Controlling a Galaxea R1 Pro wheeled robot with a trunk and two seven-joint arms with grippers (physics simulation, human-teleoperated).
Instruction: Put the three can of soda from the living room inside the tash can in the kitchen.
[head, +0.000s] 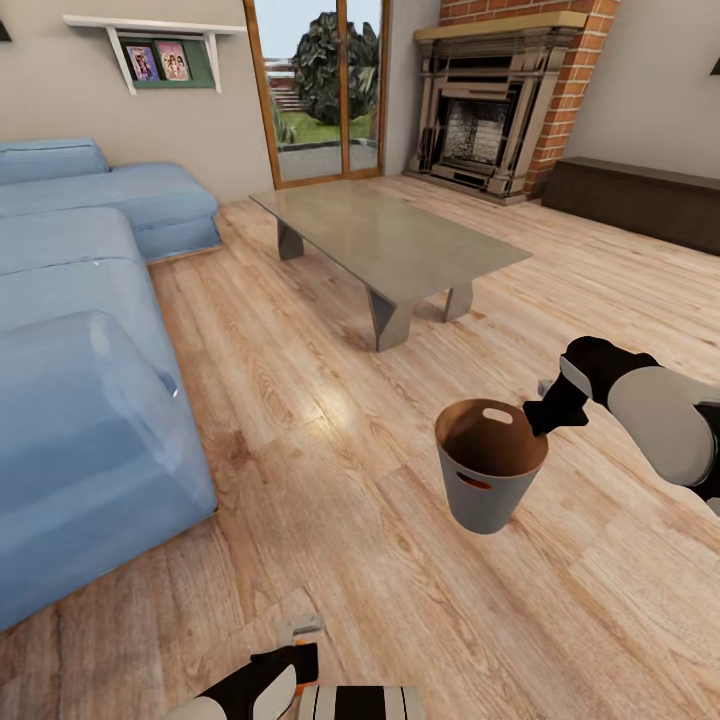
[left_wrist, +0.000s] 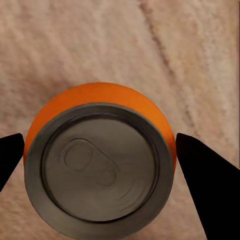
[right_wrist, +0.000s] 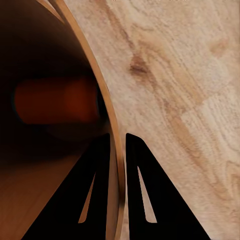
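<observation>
From my head camera I look across the living room: the blue corner sofa (head: 90, 330) runs down my left side, the long glass-topped coffee table (head: 395, 240) stands ahead on the pale wood plank floor (head: 300, 480), and the red-brick fireplace (head: 500, 100) sits beyond it with the long low dark wood bench (head: 630, 200) to its right. My right gripper (head: 548, 412) holds the small grey round bin (head: 490, 480) by its rim, clear of the floor and upright. I judge I carry it this way so its mouth stays open upward for cans to be dropped in. My left gripper (head: 300, 640) is low at the front edge of the picture, well apart from the bin.

In my left wrist camera, a bright orange cylindrical soda can (left_wrist: 100, 160) with a silver-grey top stands between my two dark fingers (left_wrist: 207, 185). They sit close at either side of it with the floor below, so I judge I have it gripped, though I cannot see the contact itself.

In my right wrist camera, my fingers (right_wrist: 150, 200) are nearly closed, one inside and one outside the bin's thin curved wall (right_wrist: 112, 145), pinching it. Deep in the shadowed interior lies an orange cylinder on its side (right_wrist: 55, 105), which I take for a soda can already dropped in.

To deposit the can in my left gripper, I would need to bring it up and across to the bin's mouth.
</observation>
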